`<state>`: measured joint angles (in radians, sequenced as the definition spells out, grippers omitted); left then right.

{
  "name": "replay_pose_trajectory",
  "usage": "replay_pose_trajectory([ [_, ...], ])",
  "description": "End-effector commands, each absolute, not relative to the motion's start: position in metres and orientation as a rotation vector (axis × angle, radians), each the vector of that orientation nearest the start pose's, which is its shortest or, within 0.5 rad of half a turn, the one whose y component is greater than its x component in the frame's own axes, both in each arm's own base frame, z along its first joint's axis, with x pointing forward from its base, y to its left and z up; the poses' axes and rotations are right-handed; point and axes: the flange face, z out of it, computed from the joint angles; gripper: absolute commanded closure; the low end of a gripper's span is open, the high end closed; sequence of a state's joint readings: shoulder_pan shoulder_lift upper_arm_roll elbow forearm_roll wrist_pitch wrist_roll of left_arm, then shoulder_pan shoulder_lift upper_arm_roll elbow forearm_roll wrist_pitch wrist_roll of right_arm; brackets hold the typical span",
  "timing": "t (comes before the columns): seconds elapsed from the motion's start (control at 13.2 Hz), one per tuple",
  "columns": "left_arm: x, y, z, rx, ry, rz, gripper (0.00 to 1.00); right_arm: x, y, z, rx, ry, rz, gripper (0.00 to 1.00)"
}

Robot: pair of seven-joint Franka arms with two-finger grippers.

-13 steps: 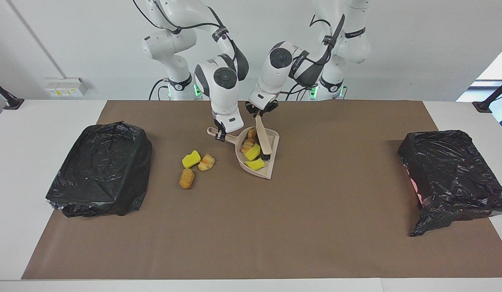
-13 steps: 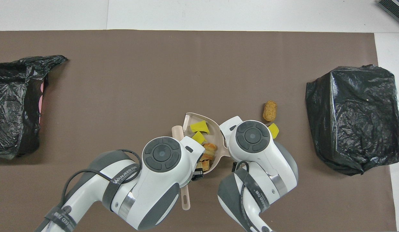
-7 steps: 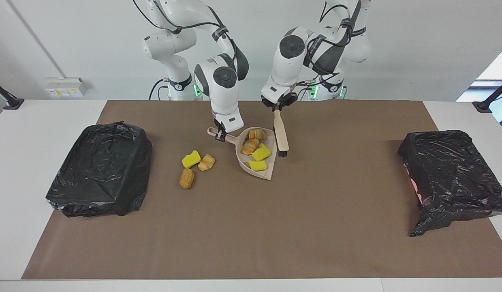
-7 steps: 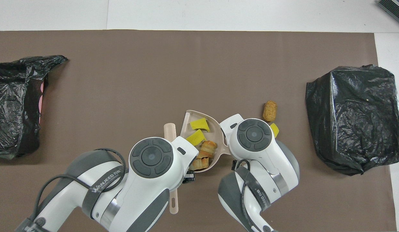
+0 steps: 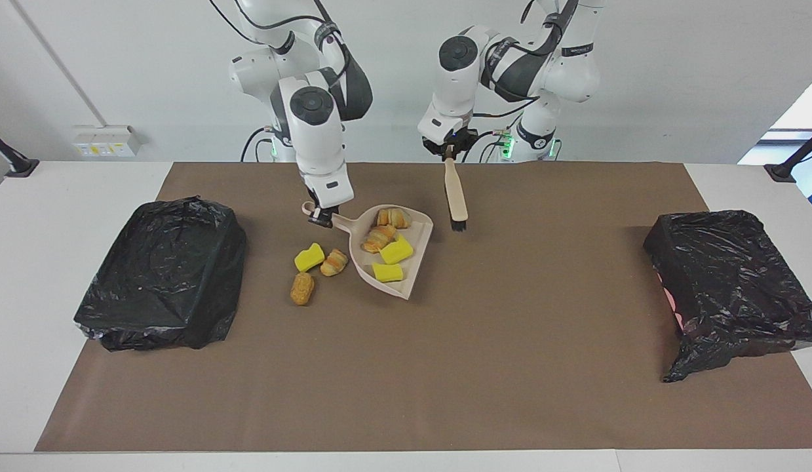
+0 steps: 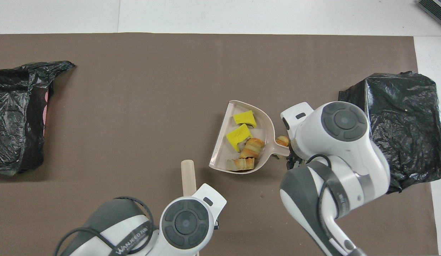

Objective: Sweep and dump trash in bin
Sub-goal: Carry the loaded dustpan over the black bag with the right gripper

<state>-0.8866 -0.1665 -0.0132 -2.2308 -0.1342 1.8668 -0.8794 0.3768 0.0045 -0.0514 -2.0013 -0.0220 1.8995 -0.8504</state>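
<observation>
My right gripper (image 5: pixel 319 217) is shut on the handle of the beige dustpan (image 5: pixel 415 262), which it holds a little above the mat. Several pieces of trash lie in the dustpan (image 6: pixel 220 142): yellow foam chunks (image 5: pixel 397 249) and croissant-like lumps (image 5: pixel 392 217). Three more pieces lie on the mat beside it, toward the right arm's end: a yellow chunk (image 5: pixel 309 257), a croissant (image 5: pixel 334 262) and a brown lump (image 5: pixel 302 288). My left gripper (image 5: pixel 449 152) is shut on the beige brush (image 5: pixel 455 195), which hangs bristles down beside the dustpan. The brush handle (image 6: pixel 187 175) pokes out from under the left wrist.
A bin lined with a black bag (image 5: pixel 163 272) stands at the right arm's end of the brown mat (image 5: pixel 510 367), close to the loose trash. A second black-bagged bin (image 5: pixel 727 282) stands at the left arm's end. Both show in the overhead view (image 6: pixel 402 128) (image 6: pixel 17 117).
The left gripper lifted the brush out of the dustpan and drew it back toward the robots. The right gripper raised the loaded dustpan and carried it toward the right arm's end.
</observation>
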Motion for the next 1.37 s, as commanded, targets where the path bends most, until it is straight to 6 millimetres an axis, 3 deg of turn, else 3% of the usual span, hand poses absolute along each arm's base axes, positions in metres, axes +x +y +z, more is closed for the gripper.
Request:
replay_pose_trajectory([
  [0.0,0.242,-0.388,0.411,-3.073,-0.035,0.252,1.00,0.532,0.122,0.496,-2.601,-1.706,0.152,1.00],
  [0.15,0.199,-0.409,0.381,-3.110,-0.061,0.191,1.00,0.541,0.071,0.516,-2.634,-1.655,0.127,1.00],
  [0.46,0.162,-0.414,0.360,-3.111,-0.028,0.178,1.00,0.545,-0.040,0.541,-2.659,-1.612,0.101,1.00],
  [0.61,0.160,-0.414,0.358,-3.112,-0.005,0.179,1.00,0.538,-0.099,0.541,-2.654,-1.627,0.107,1.00],
  [0.91,0.158,-0.418,0.352,-3.120,0.010,0.179,1.00,0.523,-0.179,0.542,-2.692,-1.727,0.229,1.00],
  [0.99,0.155,-0.420,0.340,-3.102,-0.005,0.186,1.00,0.524,-0.199,0.550,-2.686,-1.812,0.232,1.00],
  [1.06,0.150,-0.426,0.319,-3.067,0.021,0.201,1.00,0.529,-0.213,0.557,-2.665,-1.896,0.240,1.00],
  [1.14,0.156,-0.430,0.319,-3.080,0.020,0.195,0.99,0.529,-0.226,0.563,-2.650,-1.961,0.285,1.00],
  [1.29,0.173,-0.431,0.334,-3.105,0.017,0.189,0.84,0.531,-0.238,0.570,-2.650,-2.064,0.311,1.00],
])
